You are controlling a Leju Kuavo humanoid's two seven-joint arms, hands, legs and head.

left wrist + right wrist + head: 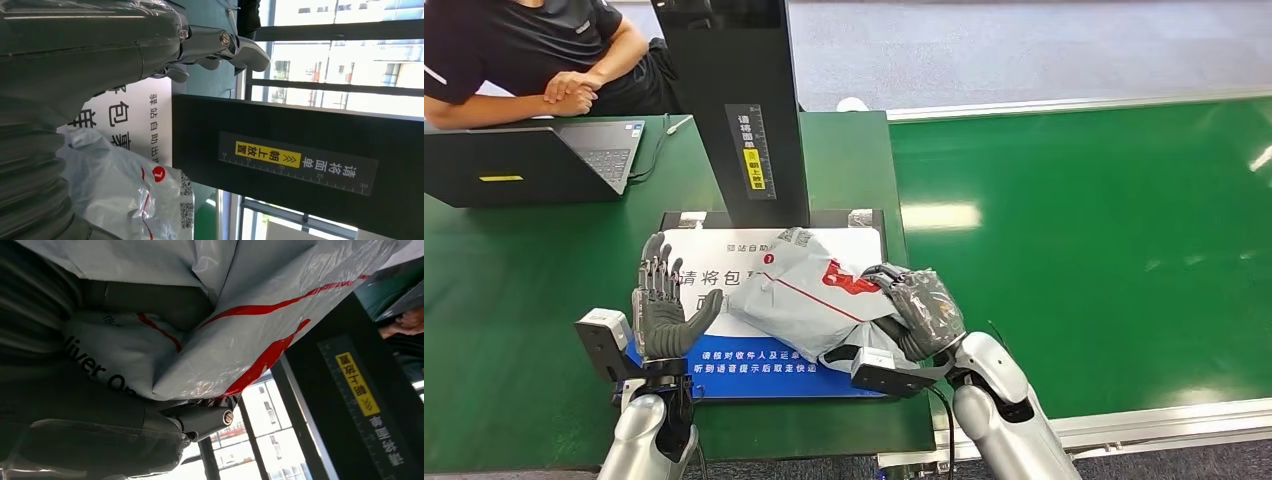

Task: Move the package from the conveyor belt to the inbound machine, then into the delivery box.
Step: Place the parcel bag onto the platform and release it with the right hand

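A grey plastic package point(809, 293) with red markings is held tilted up over the white and blue plate point(724, 262) of the inbound machine, under its black scanner column point(739, 105). My right hand point(916, 305) grips the package's right end; the bag point(235, 335) wraps over the thumb and fingers in the right wrist view. My left hand point(662, 300) stands upright with fingers spread just left of the package, holding nothing and not touching it. The left wrist view looks past the left hand point(125, 45) to the package point(130, 195) and the column point(300, 160).
A person sits behind an open laptop point(534, 160) at the table's back left, forearms point(544, 100) on the table. The green conveyor belt point(1104, 230) runs on the right. A cable point(664, 135) lies near the column.
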